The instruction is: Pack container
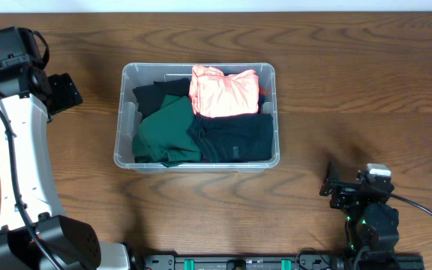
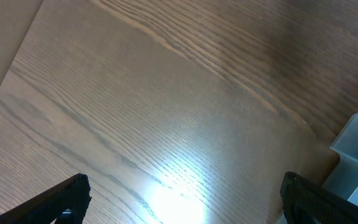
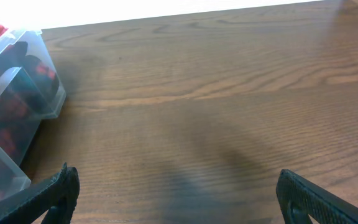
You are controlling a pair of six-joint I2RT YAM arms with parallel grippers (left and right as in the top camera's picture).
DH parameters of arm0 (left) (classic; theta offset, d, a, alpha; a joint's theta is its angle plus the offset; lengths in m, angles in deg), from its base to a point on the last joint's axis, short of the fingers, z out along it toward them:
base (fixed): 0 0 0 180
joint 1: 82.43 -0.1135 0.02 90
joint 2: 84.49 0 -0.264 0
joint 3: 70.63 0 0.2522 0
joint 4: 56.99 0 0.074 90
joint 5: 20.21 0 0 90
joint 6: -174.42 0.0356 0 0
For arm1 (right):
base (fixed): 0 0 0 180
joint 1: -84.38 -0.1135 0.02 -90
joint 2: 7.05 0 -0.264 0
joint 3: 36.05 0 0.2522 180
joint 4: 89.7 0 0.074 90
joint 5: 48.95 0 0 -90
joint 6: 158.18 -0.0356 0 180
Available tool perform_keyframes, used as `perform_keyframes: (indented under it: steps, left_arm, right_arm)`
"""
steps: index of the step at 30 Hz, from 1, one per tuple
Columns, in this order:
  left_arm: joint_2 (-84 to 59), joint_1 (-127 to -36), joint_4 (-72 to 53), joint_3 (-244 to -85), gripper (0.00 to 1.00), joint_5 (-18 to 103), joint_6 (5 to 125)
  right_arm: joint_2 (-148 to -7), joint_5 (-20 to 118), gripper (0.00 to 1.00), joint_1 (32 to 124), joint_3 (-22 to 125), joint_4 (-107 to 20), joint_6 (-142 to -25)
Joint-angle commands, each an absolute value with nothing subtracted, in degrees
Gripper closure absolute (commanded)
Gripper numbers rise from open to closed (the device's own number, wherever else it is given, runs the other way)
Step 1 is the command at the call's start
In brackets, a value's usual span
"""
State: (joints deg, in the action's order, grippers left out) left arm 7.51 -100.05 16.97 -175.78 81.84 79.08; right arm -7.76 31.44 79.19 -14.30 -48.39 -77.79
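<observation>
Container [image 1: 124, 127] at table [image 1: 351, 75] centre, full of clothes [image 1: 223, 94].
Left gripper [image 2: 188, 202], right gripper [image 3: 182, 199] apart, empty; I'd grab stiff, slick rim [image 1: 198, 166].

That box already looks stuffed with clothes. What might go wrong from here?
1. The pink garment sits heaped on top of the others in the container; pressing anything more in might push it over the rim.
2. The container looks like light plastic standing free on the table, so a push from one side may slide it.
3. The green garment lies loosely bunched, so a reach into the container could snag it and drag it out.
</observation>
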Motion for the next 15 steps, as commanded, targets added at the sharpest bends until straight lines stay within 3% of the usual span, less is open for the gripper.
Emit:
perform_keyframes:
  steps: [1,15]
  left_arm:
    - [6.81,-100.25,17.17,-176.50,0.02,82.45,79.19]
    - [6.81,-100.21,17.17,-176.50,0.02,82.45,79.19]
  right_arm:
    - [-7.37,31.40,0.01,79.60,-14.55,-48.47,-77.99]
    - [-7.37,31.42,0.01,79.58,-14.55,-48.47,-77.99]
